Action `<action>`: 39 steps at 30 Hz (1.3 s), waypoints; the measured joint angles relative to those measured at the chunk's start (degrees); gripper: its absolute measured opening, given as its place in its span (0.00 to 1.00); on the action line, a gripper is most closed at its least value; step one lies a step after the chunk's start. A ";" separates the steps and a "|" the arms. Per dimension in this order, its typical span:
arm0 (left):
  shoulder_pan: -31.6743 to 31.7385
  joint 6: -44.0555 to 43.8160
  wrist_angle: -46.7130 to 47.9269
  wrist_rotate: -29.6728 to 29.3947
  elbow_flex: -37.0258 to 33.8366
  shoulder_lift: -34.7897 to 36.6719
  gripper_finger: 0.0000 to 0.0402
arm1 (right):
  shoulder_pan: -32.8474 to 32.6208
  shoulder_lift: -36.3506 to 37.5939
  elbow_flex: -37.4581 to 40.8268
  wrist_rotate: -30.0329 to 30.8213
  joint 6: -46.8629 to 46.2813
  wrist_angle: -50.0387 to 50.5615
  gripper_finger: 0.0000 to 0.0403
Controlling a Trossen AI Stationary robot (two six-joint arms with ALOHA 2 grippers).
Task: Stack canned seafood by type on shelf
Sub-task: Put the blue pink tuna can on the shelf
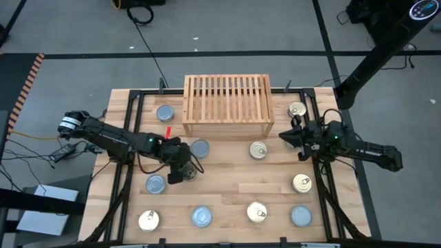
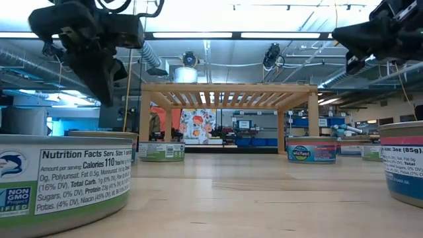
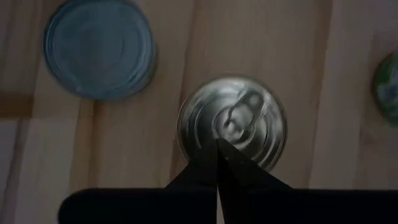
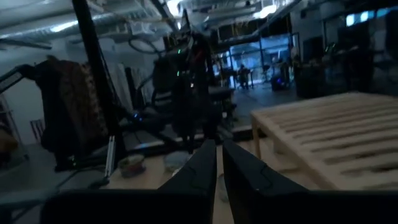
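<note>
Tins (image 2: 63, 182) fill the low view's front; one label reads "Nutrition Facts", "Calories 110", "NON GMO", another "3oz (85g)". The left wrist view shows the left gripper (image 3: 217, 146) pressed shut above a silver pull-tab tin (image 3: 232, 122), holding nothing. From above, the right gripper (image 1: 289, 136) hangs beside the shelf (image 1: 227, 105), nearly shut, empty. Other tins lie scattered across the table (image 1: 227, 186).

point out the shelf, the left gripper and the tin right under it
shelf (image 1: 227, 96), high view, middle of its slatted top
left gripper (image 1: 178, 172), high view, at its shut fingertips
tin (image 3: 249, 112), left wrist view, on its pull-tab lid
</note>
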State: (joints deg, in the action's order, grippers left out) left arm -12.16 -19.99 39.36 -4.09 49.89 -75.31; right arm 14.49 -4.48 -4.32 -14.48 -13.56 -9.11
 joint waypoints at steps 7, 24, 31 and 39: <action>-0.07 0.26 -3.36 1.19 -0.43 0.00 0.00 | -0.23 -2.73 0.00 3.05 1.85 -1.09 0.10; -0.26 3.12 -6.01 1.39 -0.43 0.00 0.00 | -0.27 -4.04 -0.01 3.77 4.38 -1.62 0.03; 0.91 7.74 -4.22 6.74 -0.43 -0.02 0.00 | -3.05 -10.84 -0.02 2.82 4.70 -4.65 0.01; 0.94 7.78 -2.07 5.04 -1.61 -0.02 0.00 | -11.57 -26.52 -3.14 11.42 5.69 -10.58 0.01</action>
State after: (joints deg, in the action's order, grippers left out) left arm -11.22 -12.21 37.29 0.95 48.28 -75.33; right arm 2.92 -31.00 -7.46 -3.06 -7.88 -19.69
